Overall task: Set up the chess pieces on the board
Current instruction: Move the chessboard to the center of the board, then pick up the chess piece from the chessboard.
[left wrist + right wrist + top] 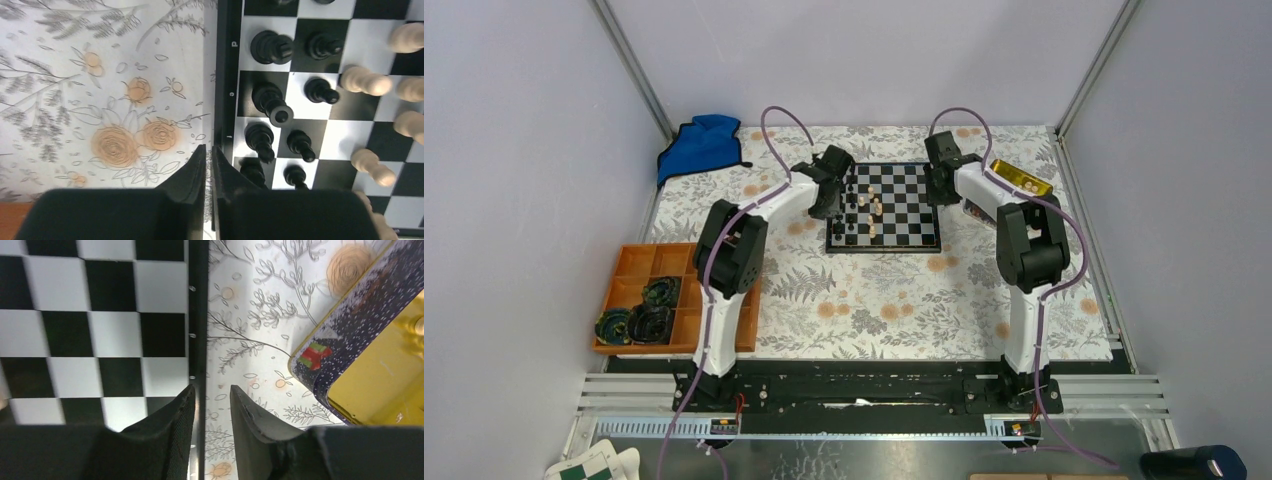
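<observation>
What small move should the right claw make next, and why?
Probably slide the right claw left, toward the pale pieces crowded mid-board. Its jaws stand open and empty over the right edge of the board, and the squares on that side are bare, while the black pieces already line the opposite side.

Enclosure of plain pale grey walls (514, 150), evenly lit, no hard shadows. Two slanting aluminium corner posts (632, 65) at the back. Table covered by a white tablecloth (874, 300) printed with grey ferns and orange flowers. Aluminium rail (624, 385) along the near edge.
</observation>
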{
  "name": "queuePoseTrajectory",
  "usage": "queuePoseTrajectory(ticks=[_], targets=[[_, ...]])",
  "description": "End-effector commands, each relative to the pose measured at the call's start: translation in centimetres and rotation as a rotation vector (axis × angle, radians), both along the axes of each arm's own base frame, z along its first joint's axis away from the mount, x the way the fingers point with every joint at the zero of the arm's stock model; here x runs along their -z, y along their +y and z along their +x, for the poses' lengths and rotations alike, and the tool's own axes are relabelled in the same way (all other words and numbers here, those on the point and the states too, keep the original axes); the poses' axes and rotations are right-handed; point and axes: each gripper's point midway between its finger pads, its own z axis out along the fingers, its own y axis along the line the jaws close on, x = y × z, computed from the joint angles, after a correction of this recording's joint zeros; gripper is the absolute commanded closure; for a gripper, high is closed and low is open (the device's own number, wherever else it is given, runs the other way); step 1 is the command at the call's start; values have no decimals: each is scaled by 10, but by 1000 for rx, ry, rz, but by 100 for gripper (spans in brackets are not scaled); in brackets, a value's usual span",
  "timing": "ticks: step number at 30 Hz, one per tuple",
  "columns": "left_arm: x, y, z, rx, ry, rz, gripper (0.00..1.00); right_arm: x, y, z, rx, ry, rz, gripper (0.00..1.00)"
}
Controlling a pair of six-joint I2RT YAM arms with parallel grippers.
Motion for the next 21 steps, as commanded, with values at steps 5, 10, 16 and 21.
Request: queuePoseTrajectory(ticks=[5,10,16,21], targets=[[-88,27,33,-81,-192,-90,52,-97,31,23,-69,-196,102,59],[-109,49,44,-130,-257,-88,30,-104,54,26,-133,-212,197,59],[-118,66,51,-169,-295,-114,19,-107,96,33,-261,-216,304,59],[-123,72,54,-179,-313,-142,3,-112,128,44,-350,-226,341,56]])
